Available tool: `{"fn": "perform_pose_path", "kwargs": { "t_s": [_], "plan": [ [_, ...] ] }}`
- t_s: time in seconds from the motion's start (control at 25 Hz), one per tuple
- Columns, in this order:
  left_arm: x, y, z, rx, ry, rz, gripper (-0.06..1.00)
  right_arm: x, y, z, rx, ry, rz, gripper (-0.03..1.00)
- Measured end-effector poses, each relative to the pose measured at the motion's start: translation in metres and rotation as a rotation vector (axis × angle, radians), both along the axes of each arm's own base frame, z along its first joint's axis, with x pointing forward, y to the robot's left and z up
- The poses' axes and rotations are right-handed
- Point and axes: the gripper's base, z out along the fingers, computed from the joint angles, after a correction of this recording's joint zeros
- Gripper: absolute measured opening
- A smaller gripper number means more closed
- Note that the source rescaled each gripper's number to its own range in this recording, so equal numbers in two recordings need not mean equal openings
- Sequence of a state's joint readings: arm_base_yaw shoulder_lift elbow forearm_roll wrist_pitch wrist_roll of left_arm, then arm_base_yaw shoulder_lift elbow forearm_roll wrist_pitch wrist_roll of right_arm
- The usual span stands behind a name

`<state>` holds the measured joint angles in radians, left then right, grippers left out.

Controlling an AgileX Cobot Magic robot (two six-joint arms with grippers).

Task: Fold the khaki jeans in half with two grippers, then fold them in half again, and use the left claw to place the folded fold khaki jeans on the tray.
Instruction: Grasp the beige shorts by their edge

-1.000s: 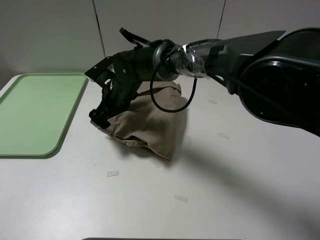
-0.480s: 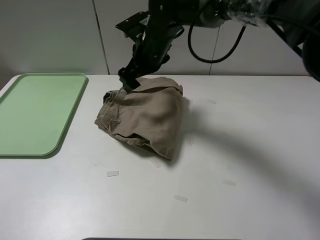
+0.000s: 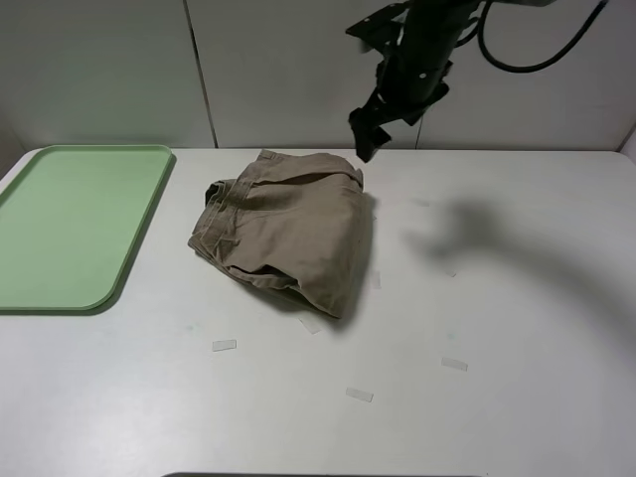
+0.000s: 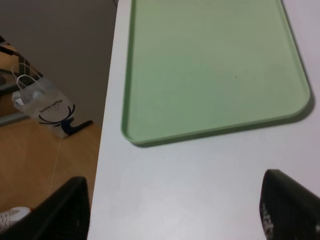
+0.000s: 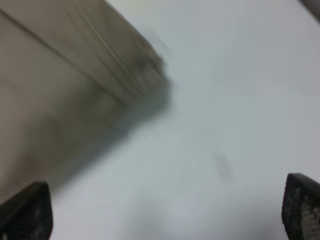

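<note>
1. so the right black claw [image 3: 366, 137] hangs in the air, jaws spread wide, nothing pinched
2. just below it, the folded khaki-tan cotton shorts [image 3: 288, 234] sit bundled on the white table [image 3: 477, 348]
3. well beyond those, the flat pale green plastic tray [image 3: 79, 229]
4. the left black claw [image 4: 175, 210], spread too, has that tray just ahead

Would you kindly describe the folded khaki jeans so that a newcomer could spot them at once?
On the white table, look right of the pale green tray. There lie the khaki jeans, a soft tan folded bundle: the only cloth, far bigger than the small pale scraps nearby.
</note>
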<state>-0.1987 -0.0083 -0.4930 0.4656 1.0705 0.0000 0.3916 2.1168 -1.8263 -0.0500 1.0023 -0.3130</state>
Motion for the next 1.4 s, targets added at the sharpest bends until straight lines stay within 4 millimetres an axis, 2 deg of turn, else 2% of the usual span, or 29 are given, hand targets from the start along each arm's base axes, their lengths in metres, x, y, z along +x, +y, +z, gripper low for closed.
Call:
{"fn": "perform_pose_path", "kwargs": {
  "t_s": [0.16,0.4,0.6,0.72,0.88,1.0,1.24,1.4],
  "plan": [
    [0.0,0.0,0.0,0.0,0.0,0.0,0.73,-0.01,-0.046,0.004,-0.011,0.026,-0.086,1.0],
    [0.0,0.0,0.0,0.0,0.0,0.0,0.73,-0.04,-0.107,0.028,0.009,-0.03,-0.21,1.0],
    [0.0,0.0,0.0,0.0,0.0,0.0,0.73,-0.083,-0.154,0.043,0.015,-0.068,-0.32,1.0],
    [0.0,0.0,0.0,0.0,0.0,0.0,0.73,-0.115,-0.173,0.051,0.017,-0.093,-0.371,1.0],
    [0.0,0.0,0.0,0.0,0.0,0.0,0.73,-0.166,-0.187,0.071,0.032,-0.168,-0.425,1.0],
    [0.0,0.0,0.0,0.0,0.0,0.0,0.73,-0.206,-0.191,0.086,0.066,-0.246,-0.465,1.0],
    [0.0,0.0,0.0,0.0,0.0,0.0,0.73,-0.29,-0.183,0.112,0.183,-0.401,-0.541,1.0],
    [0.0,0.0,0.0,0.0,0.0,0.0,0.73,-0.338,-0.179,0.125,0.233,-0.495,-0.565,1.0]
  ]
}}
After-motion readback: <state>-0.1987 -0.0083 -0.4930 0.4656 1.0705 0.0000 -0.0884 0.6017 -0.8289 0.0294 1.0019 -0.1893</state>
